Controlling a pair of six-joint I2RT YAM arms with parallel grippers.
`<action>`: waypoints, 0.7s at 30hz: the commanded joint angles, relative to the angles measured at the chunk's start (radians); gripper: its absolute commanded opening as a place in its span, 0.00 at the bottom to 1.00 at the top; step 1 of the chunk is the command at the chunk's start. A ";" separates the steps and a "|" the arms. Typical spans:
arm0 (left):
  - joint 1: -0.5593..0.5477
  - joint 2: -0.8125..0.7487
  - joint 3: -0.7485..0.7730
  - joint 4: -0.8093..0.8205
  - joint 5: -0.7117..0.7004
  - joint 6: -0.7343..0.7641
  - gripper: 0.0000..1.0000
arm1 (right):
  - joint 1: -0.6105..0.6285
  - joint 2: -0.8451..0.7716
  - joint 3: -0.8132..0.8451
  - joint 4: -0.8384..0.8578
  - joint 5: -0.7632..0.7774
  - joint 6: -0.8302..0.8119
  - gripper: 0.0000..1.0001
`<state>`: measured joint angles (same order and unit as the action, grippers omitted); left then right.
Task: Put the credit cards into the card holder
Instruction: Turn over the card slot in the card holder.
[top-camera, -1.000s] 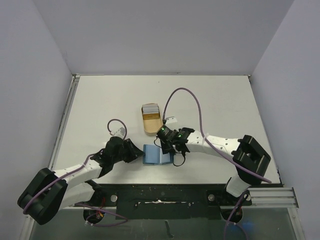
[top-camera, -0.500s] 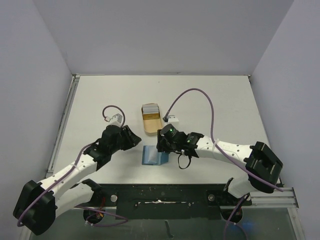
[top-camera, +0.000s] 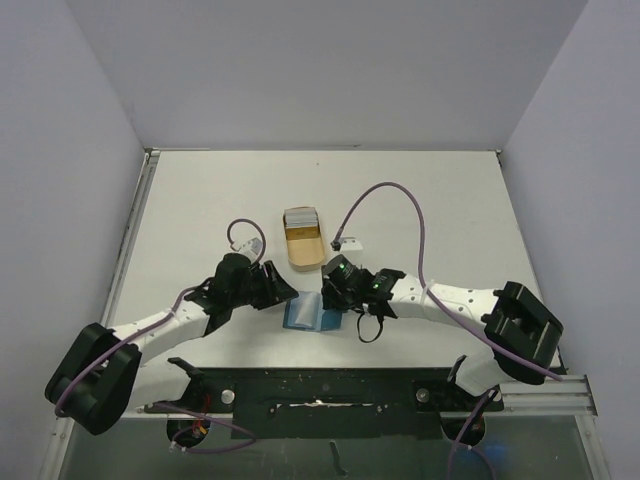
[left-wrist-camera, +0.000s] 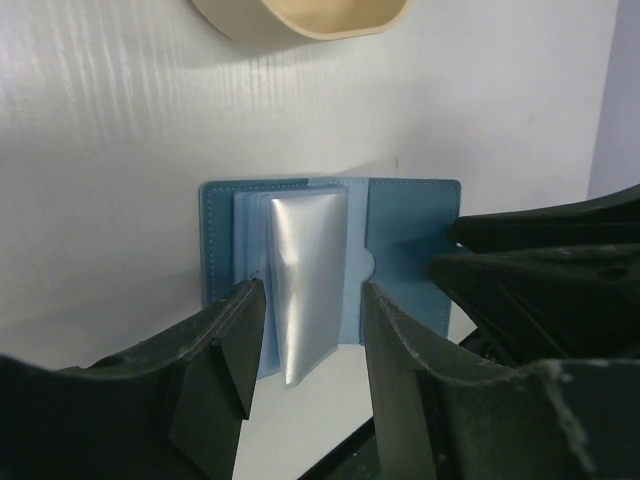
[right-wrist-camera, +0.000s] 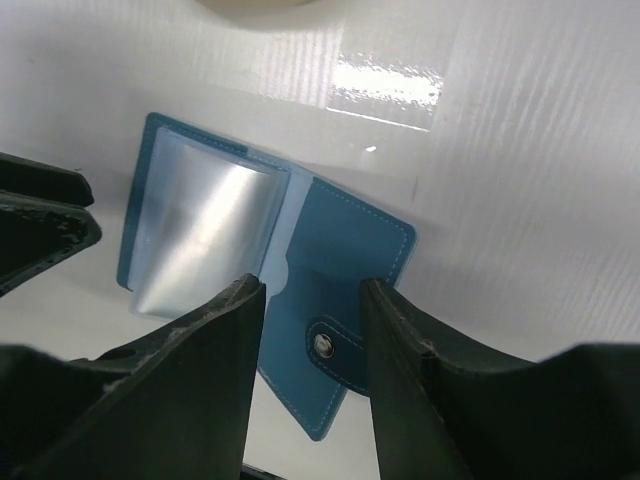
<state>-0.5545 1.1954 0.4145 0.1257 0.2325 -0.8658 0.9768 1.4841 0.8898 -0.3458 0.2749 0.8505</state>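
Note:
The teal-blue card holder (top-camera: 308, 314) lies open on the table, with clear sleeves (left-wrist-camera: 305, 280) standing up from its lighter blue inside. Its snap tab (right-wrist-camera: 322, 345) shows in the right wrist view. My left gripper (top-camera: 286, 294) is open at the holder's left edge, and its jaws (left-wrist-camera: 305, 345) straddle the sleeves without closing. My right gripper (top-camera: 328, 292) is open over the holder's right flap, with the tab between its jaws (right-wrist-camera: 312, 335). The credit cards (top-camera: 300, 216) sit as a grey-white stack at the far end of the tan tray (top-camera: 303, 250).
The tan oblong tray lies just beyond the holder, and its edge shows in the left wrist view (left-wrist-camera: 300, 20). The black rail (top-camera: 320, 385) runs along the near table edge. The two grippers face each other closely across the holder.
My left gripper is still at the holder's left edge. My right gripper has shifted slightly over the holder's right side. The holder stays open in place.

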 joint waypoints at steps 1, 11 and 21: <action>0.002 0.019 -0.019 0.209 0.083 -0.059 0.43 | 0.004 -0.003 -0.023 0.010 0.065 0.012 0.43; -0.005 0.084 -0.057 0.288 0.094 -0.094 0.44 | 0.003 0.018 -0.039 0.032 0.064 0.015 0.43; -0.022 0.124 -0.091 0.374 0.103 -0.143 0.45 | 0.003 0.020 -0.061 0.054 0.063 0.019 0.43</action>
<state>-0.5640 1.3006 0.3370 0.3820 0.3153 -0.9791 0.9768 1.4918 0.8280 -0.3363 0.3031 0.8547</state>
